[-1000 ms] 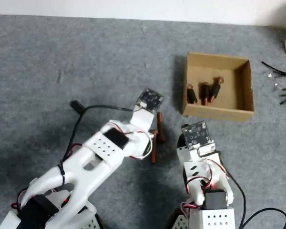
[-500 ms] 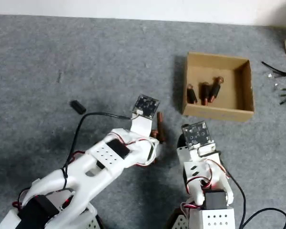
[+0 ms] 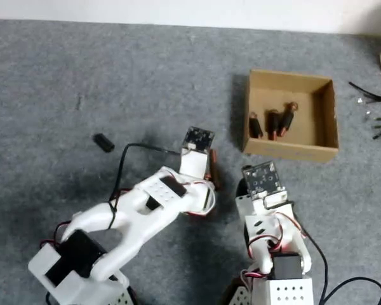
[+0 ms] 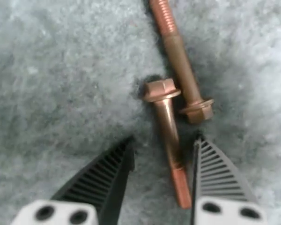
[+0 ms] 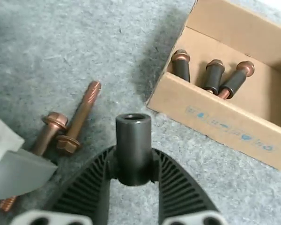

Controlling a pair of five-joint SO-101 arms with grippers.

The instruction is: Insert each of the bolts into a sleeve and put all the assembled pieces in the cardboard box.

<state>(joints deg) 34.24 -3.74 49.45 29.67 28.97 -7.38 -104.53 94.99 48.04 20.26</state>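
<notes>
Left gripper [image 4: 163, 142] is spread open around one bolt [image 4: 165, 117] on the carpet [image 4: 61, 70], another bolt [image 4: 178, 51] right beside. Right gripper [image 5: 133, 161] grips a sleeve [image 5: 133, 136] upright; three assembled pieces [image 5: 214, 75] sit in the box [image 5: 215, 117].

High view: left arm [image 3: 159, 200] covers most of one loose bolt; the other shows beside its wrist. Left wrist view: the longer bolt [image 4: 178, 51] runs off-frame at its threaded end. Right wrist view: cardboard box [image 5: 215, 117] is cropped by the frame edge.
</notes>
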